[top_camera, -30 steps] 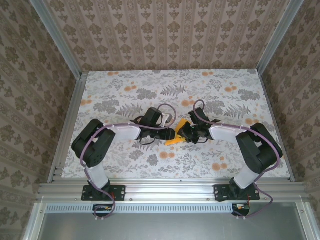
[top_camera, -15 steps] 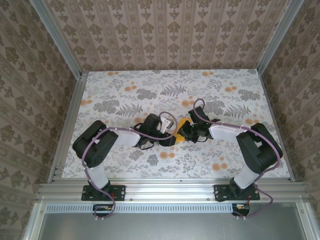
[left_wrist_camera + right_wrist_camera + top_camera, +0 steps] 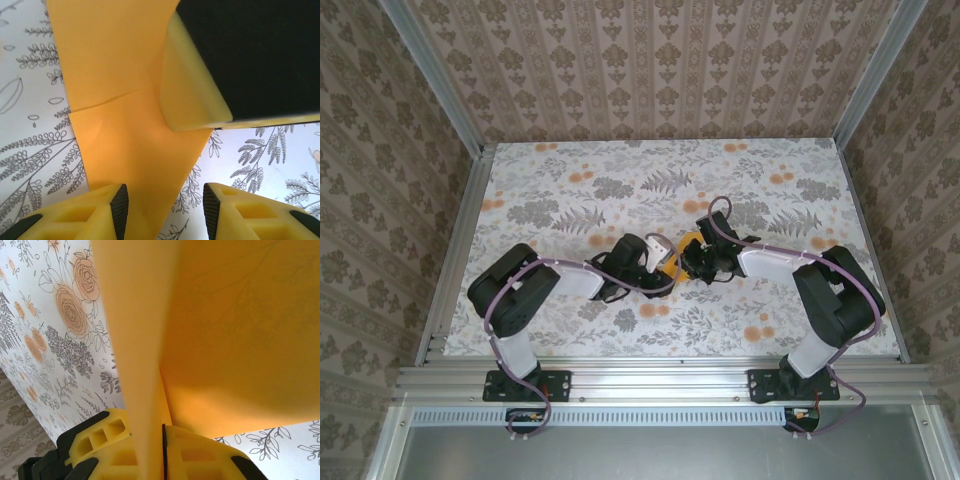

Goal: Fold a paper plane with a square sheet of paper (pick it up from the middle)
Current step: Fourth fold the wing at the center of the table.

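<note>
- Left wrist view: the left pincer (image 3: 162,207) stands open astride the creased sheet of paper (image 3: 125,115), mid-surface (image 3: 30,150).
- Holding it, the right pincer (image 3: 161,442) pinches a folded edge.
- Some creases look made; dart shape not yet formed.

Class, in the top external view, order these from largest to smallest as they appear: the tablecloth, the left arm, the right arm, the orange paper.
1. tablecloth
2. left arm and right arm: alike, not ranked
3. orange paper, partly hidden
</note>
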